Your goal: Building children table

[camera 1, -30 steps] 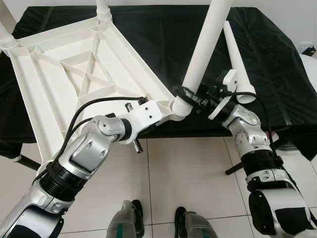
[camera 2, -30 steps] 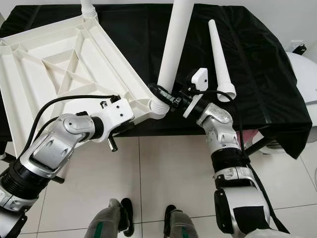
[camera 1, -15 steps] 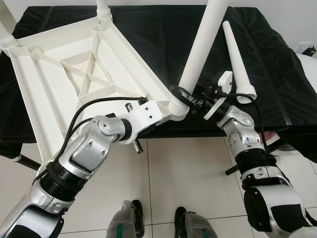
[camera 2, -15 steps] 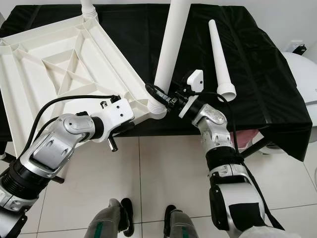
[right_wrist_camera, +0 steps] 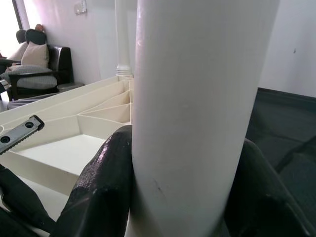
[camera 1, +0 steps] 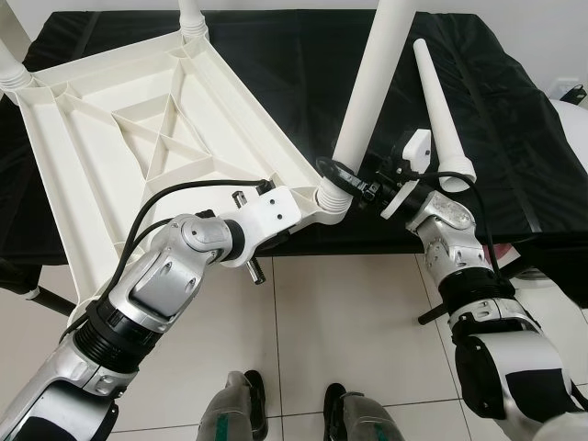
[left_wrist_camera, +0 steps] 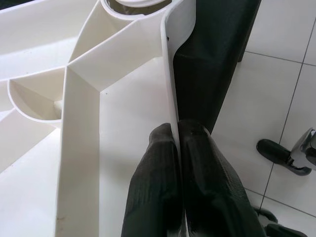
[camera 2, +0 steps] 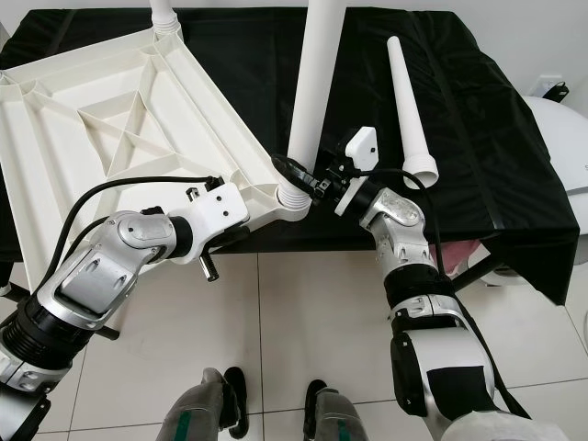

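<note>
The white table top (camera 1: 138, 138) lies upside down on a black-covered table. My left gripper (left_wrist_camera: 175, 131) is shut on its near rim, close to the corner socket (camera 1: 329, 200). A white leg (camera 1: 367, 83) stands in that socket, leaning slightly right. My right gripper (camera 1: 344, 176) is shut on this leg just above the socket, one black finger (right_wrist_camera: 106, 182) on each side. A loose leg (camera 1: 441, 110) lies on the cloth to the right. Two more legs (camera 1: 190, 18) (camera 1: 9, 69) stand in the far corners.
The black cloth (camera 1: 276, 55) covers the table and hangs off at the right (camera 2: 542, 257). Grey floor tiles (camera 1: 349, 322) and my feet (camera 1: 243, 404) are below. A white rounded object (camera 2: 560, 119) stands at the far right. A dark sofa (right_wrist_camera: 34, 54) stands beyond the table.
The held leg has tipped a little more upright, its top moving left, with my right wrist following. My left arm and the table top have stayed put.
</note>
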You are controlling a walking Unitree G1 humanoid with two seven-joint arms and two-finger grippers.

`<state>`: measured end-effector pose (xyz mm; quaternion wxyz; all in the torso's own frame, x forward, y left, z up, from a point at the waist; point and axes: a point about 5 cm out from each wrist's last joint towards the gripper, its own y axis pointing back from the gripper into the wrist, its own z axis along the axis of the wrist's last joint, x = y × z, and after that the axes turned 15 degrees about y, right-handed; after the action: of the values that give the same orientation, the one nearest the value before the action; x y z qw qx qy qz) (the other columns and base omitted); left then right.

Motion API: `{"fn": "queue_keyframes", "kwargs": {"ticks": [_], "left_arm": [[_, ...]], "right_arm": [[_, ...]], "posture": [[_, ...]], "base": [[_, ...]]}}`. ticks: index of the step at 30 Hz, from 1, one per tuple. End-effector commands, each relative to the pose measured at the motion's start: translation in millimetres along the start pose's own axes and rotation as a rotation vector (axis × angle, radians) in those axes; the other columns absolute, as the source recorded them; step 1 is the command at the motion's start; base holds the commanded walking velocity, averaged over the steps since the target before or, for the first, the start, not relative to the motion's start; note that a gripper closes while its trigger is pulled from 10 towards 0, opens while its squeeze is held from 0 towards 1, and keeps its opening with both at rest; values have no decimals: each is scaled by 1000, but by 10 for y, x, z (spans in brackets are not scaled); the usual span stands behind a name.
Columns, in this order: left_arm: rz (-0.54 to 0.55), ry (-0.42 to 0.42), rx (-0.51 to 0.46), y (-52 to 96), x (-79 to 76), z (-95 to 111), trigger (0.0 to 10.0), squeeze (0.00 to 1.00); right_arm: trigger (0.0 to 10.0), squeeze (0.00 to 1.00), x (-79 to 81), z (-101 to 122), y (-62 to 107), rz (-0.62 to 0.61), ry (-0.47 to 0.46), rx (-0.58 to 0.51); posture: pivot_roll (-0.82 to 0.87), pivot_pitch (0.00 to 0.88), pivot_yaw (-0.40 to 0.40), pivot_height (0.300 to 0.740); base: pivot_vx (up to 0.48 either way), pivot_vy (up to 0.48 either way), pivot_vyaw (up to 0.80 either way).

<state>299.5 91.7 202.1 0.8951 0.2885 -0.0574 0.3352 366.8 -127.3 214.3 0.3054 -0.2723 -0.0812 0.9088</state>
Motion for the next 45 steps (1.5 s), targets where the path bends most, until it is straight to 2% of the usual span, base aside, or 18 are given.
{"fn": "queue_keyframes", "kwargs": {"ticks": [1,14,21,33,45], "left_arm": [[34,-67,-51,76,24,135,10000,0],[36,-65,-51,83,20,134,10000,0],[33,-65,-52,89,18,140,10000,0],[35,-61,-56,96,17,152,10000,0],[36,-59,-60,106,9,167,10000,0]], "right_arm": [[10000,0,52,-132,94,17,-17,63],[10000,0,204,-229,101,60,-36,64],[10000,0,233,-254,119,77,-33,74],[10000,0,229,-294,127,105,-35,111],[10000,0,198,-287,83,79,-47,104]], "posture": [[-17,186,-10,740],[-15,187,-11,740],[-16,196,-6,740],[-12,202,-8,740],[-8,208,-9,740]], "base": [[0,0,0],[0,0,0],[0,0,0],[0,0,0],[0,0,0]]}}
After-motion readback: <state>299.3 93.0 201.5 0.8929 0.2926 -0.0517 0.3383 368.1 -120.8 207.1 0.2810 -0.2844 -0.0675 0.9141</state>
